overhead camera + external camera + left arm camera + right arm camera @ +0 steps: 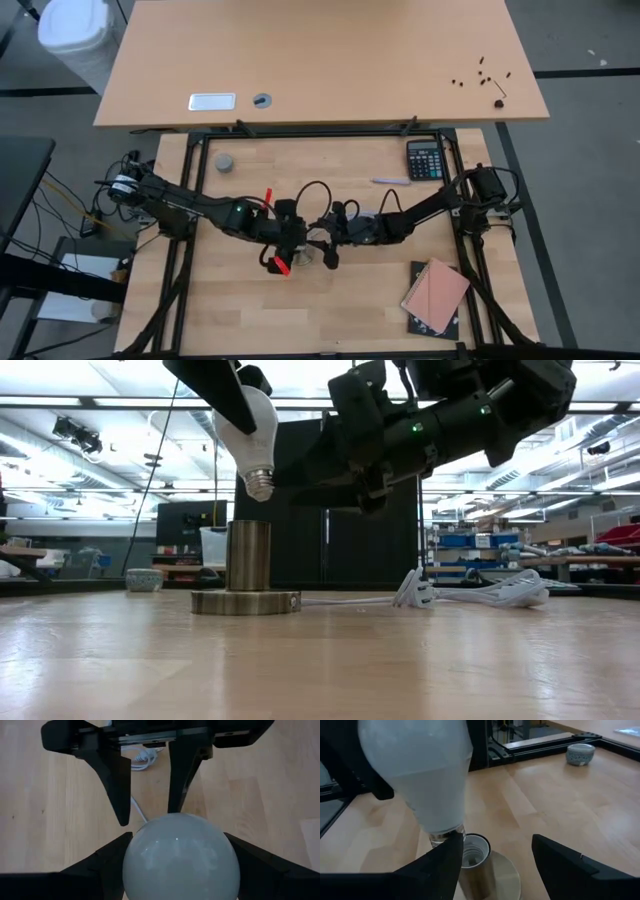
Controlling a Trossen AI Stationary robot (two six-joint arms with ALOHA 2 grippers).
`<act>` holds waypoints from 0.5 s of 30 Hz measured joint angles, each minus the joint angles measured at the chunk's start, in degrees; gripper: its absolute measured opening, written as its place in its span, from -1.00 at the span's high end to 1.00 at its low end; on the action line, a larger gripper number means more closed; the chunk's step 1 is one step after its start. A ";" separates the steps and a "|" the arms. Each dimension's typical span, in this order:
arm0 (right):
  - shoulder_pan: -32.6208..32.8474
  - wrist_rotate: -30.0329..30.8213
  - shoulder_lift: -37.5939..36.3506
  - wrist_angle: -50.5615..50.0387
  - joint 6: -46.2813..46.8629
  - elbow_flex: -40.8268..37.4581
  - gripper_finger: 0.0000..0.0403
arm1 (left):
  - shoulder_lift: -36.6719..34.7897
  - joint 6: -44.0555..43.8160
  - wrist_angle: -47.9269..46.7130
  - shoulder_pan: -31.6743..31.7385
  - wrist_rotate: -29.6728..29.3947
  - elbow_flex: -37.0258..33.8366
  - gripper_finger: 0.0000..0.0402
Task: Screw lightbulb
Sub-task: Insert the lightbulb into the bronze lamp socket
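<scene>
Lightbulb held tilted above a brass socket, mid-table.

Low view, near to far: bare wooden table (320, 660); left of centre, a round brass base (246, 601) with an upright socket (247, 555); a white cord (470, 596) trailing to the right. Directly above the socket, not touching it, the lightbulb (250, 435), screw end down and slightly tilted, clasped by the left gripper (177, 851), one finger on each side of the glass. The right gripper (492, 857) hangs close beside, fingers spread, grasping nothing. High view, farther off: grey cap (225, 162) at upper left, calculator (425, 159) at upper right, pink notebook (436, 296) at lower right.
</scene>
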 joint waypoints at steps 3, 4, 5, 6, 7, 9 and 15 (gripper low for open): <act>-0.26 -1.16 0.00 0.00 -1.07 0.00 -0.22 | 0.00 0.02 0.15 0.00 -0.41 -0.25 -0.42; -0.26 -1.39 0.00 -0.02 -1.41 0.00 -0.22 | -0.02 0.02 0.56 -0.02 -0.59 -0.75 -0.42; -0.26 -1.45 0.00 -0.03 -1.71 0.00 -0.22 | -0.02 0.02 0.92 -0.01 -0.79 -1.33 -0.42; -0.26 -1.57 0.00 -0.02 -2.18 0.02 -0.22 | -0.01 0.04 1.16 0.12 -0.77 -1.91 -0.42; -0.26 -1.80 0.00 -0.02 -2.59 0.00 -0.22 | 0.01 0.04 1.21 0.22 -0.77 -2.45 -0.42; -0.26 -2.17 0.00 -0.11 -3.20 0.02 -0.22 | 0.02 0.06 1.32 0.31 -1.12 -3.17 -0.42; -0.26 -2.32 0.00 -0.19 -3.68 0.02 -0.22 | 0.02 -0.07 1.50 0.46 -2.01 -3.98 -0.42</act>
